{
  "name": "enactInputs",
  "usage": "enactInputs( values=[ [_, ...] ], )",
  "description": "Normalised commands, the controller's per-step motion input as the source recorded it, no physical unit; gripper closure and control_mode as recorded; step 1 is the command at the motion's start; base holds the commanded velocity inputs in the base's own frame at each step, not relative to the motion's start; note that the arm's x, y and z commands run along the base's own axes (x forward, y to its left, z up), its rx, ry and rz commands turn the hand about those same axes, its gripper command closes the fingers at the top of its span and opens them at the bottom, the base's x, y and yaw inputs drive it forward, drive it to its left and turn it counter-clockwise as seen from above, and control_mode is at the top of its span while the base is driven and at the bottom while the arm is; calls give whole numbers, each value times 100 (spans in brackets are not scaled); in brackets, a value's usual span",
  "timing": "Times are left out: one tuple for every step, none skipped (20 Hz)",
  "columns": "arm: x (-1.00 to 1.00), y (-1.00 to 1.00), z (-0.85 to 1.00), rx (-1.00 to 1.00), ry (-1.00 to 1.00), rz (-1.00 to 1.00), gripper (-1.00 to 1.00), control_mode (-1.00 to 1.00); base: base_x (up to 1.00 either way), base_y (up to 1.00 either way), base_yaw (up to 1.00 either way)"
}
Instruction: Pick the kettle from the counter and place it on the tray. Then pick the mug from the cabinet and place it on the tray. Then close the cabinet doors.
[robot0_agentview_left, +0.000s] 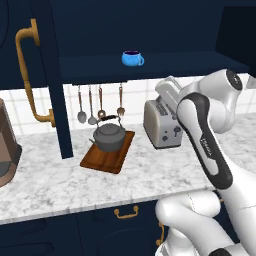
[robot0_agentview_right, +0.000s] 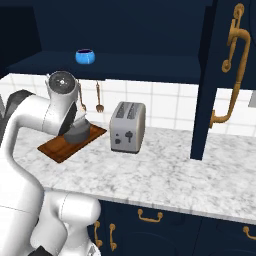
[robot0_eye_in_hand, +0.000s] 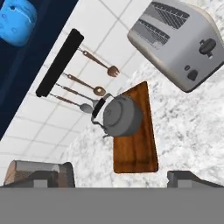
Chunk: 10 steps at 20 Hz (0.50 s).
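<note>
Kettle (robot0_agentview_left: 109, 136) already resting on tray (robot0_agentview_left: 102, 160), left of the toaster (robot0_agentview_left: 161, 124); mug (robot0_agentview_left: 132, 58) next, up on the cabinet shelf (robot0_agentview_left: 150, 66), above and left of the toaster. Gripper (robot0_eye_in_hand: 114, 177) released, empty, fingers apart, well below the mug

Metal kettle (robot0_agentview_left: 109, 137) (matt), wooden tray (robot0_agentview_left: 116, 159).

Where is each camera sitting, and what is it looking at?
Left base view: behind the arm's left, looking forward and down at the kettle on the tray; white arm lower right.
Right base view: behind its right, facing the toaster; arm lower left.
Hand view: on the hand, looking over its fingertips.
All share kettle, tray, toaster and blue mug.
</note>
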Motion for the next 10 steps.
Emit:
enactInputs(
  values=[
    [0, -36, 11, -21, 0, 20, -100, -100, 0, 0, 0],
    [0, -27, 12, -23, 0, 24, -100, -100, 0, 0, 0],
    [0, -30, 9, -23, -6, 25, -100, -100, 0, 0, 0],
    [-2, -24, 0, -24, -9, 24, -100, -100, 0, 0, 0],
    [-2, -19, 0, -19, -1, 21, -100, -100, 0, 0, 0],
    [0, -1, -1, -12, 0, 13, -100, -100, 0, 0, 0],
    [0, 0, -6, -9, 0, 6, -100, -100, 0, 0, 0],
    [0, 0, 0, -5, 0, 3, -100, -100, 0, 0, 0],
    [-19, 0, 0, -3, -1, 4, -100, -100, 0, 0, 0],
    [0, 0, 0, -3, 0, 10, -100, -100, 0, 0, 0]
  ],
)
